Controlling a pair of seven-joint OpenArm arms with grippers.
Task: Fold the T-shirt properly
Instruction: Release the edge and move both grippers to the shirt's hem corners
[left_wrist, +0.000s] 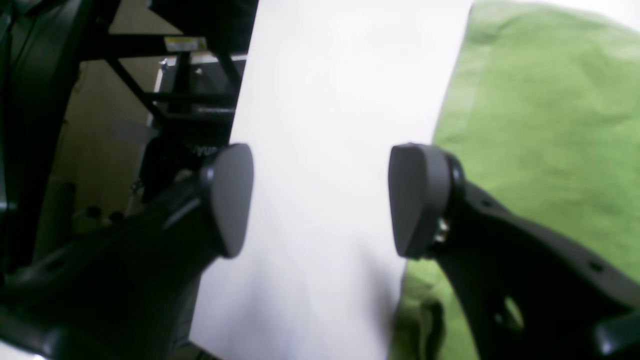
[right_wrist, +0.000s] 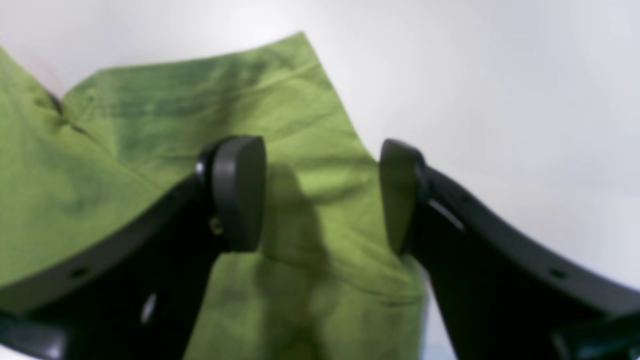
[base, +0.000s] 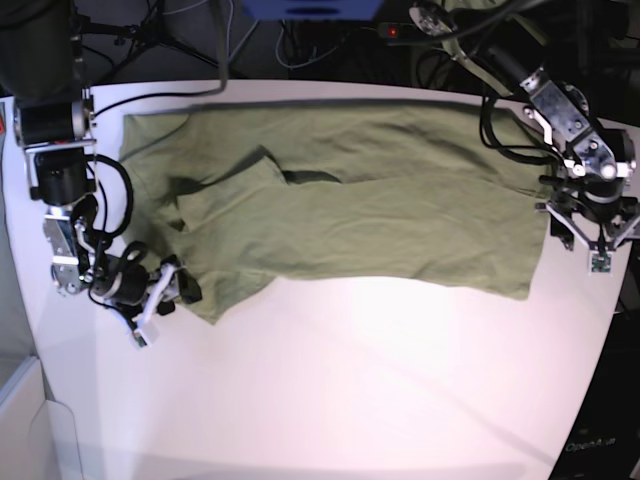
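The olive-green T-shirt (base: 380, 210) lies spread flat across the far half of the white table (base: 350, 390), with a sleeve folded over at the left. My right gripper (base: 168, 300) is open at the shirt's near-left sleeve corner. In the right wrist view its open fingers (right_wrist: 240, 192) straddle the green sleeve (right_wrist: 300, 150) just above the cloth. My left gripper (base: 597, 245) is open just off the shirt's right edge. In the left wrist view it (left_wrist: 322, 200) hovers over bare table, with the shirt's edge (left_wrist: 540, 125) beside one pad (left_wrist: 417, 200).
Cables and dark equipment (base: 300, 30) lie behind the table's far edge. A white box (base: 20, 420) stands off the table's left side. In the left wrist view a black frame (left_wrist: 175, 75) shows beyond the table's edge.
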